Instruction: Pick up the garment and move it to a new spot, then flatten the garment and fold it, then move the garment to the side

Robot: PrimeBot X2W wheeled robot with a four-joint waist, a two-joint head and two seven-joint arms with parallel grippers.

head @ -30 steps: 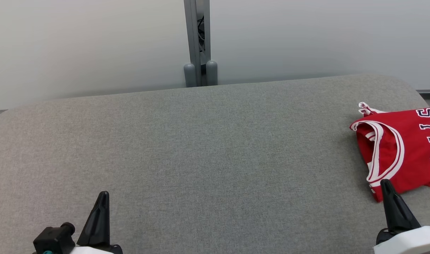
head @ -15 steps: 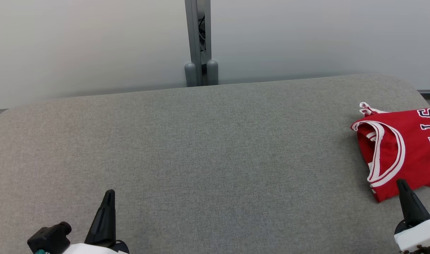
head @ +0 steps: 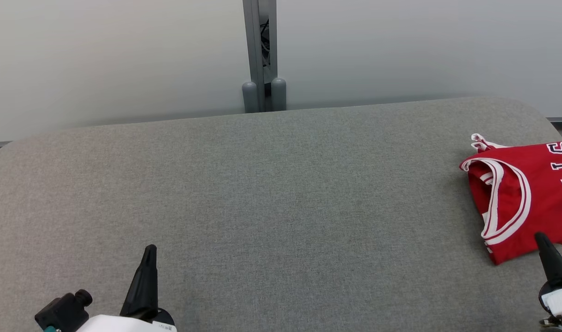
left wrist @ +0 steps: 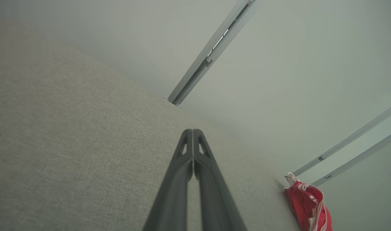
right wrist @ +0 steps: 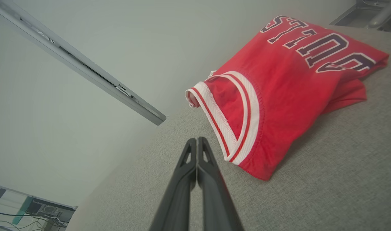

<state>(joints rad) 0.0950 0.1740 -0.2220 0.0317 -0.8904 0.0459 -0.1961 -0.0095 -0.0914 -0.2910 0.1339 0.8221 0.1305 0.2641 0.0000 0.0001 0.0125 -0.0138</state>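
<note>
Garment, a red sleeveless jersey (head: 536,189) with white-and-red ribbed trim and dark block lettering, lies as a compact, folded-looking bundle at the right edge of the grey fabric-covered desk (head: 281,207), nearer the far corner than the near one. The right end effector (head: 541,238) has its two long dark fingers pressed together on nothing. In the right wrist view its tip (right wrist: 197,140) sits just beside the jersey's neck trim (right wrist: 278,96), over bare desk; it is raised clear of the cloth. The left end effector (head: 150,249) is likewise pressed together and empty, near the desk's near edge toward the left, well apart from the jersey, which shows small at the far right in the left wrist view (left wrist: 306,205).

Judging by the tidy bundle at the side, the last step, setting the garment aside, looks as good as done. The next move probably calls only for drawing the right tip, already clear, further back to rest.
</note>
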